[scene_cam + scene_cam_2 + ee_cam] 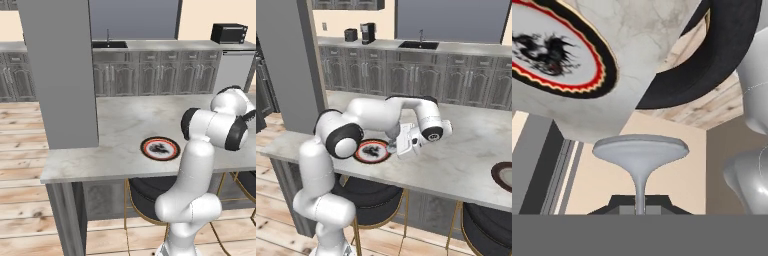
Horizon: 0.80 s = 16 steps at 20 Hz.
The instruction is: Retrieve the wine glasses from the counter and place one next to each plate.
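My gripper [398, 143] is shut on the thin stem of a clear wine glass [391, 145], held upright low over the marble counter [456, 160]. The glass is just right of the red-orange rimmed plate [372, 151]. In the hand view the glass's round foot [640, 148] and stem fill the middle, and the plate [554, 52] sits at upper left. I cannot tell whether the foot touches the counter. The same plate [160, 148] lies near the counter's front edge in the left base view, where my arm hides the hand. A dark brown rimmed plate [504, 176] lies at the far right.
A grey column [62, 75] stands on the counter's left end. Black stools with gold legs [368, 197] are tucked under the front edge. Along the back wall are cabinets with a sink [418, 45], a coffee machine [367, 33] and a black toaster oven [229, 33].
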Available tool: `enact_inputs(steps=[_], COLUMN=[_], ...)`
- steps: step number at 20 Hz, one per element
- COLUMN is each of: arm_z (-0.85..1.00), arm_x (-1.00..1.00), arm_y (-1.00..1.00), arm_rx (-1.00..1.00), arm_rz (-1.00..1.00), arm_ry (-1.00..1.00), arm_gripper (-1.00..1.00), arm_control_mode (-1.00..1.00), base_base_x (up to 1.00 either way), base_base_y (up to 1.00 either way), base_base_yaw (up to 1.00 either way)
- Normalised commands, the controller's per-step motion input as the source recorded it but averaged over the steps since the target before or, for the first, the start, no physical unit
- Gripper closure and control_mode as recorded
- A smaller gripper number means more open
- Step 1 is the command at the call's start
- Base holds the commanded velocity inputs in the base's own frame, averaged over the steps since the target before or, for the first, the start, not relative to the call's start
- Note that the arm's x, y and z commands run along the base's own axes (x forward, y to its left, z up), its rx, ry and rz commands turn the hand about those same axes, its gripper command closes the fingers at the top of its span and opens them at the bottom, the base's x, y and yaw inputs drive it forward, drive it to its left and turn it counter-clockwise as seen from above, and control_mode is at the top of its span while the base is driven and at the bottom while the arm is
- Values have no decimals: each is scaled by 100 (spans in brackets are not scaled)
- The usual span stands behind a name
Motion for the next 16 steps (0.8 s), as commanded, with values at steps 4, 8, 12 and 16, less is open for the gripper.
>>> enact_inputs(steps=[4,8,12,16], arm_z=[-14,-24,-20,-18], arm_x=[10,0,0,1], arm_y=[0,0,0,0], arm_rx=[0,0,0,0], arm_rz=[0,0,0,0], arm_ry=[0,0,0,0], arm_gripper=[100,100,100,100], arm_control_mode=[-100,-100,-100,-100], base_base_x=[0,0,0,0], base_base_y=[0,0,0,0], base_base_yaw=[0,0,0,0])
